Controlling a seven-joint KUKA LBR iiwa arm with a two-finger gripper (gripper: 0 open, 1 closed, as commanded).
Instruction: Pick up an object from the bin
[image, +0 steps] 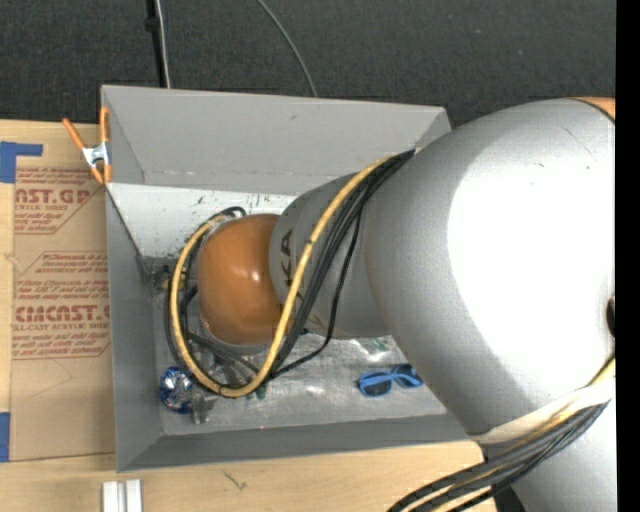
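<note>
Part of my gripper's dark body shows under the arm's orange cover and looped cables, low over the bin's front left. Just to its left, in the front left corner, lies a small shiny blue and silver thing, close to the gripper; whether they touch is hidden. A blue plastic piece shaped like small glasses lies on the bin floor towards the front right, apart from the gripper.
The arm reaches in from the right and covers most of the bin floor. A clear, crinkled plastic thing lies just behind the blue piece. The bin's sloping walls stand close on the left and front.
</note>
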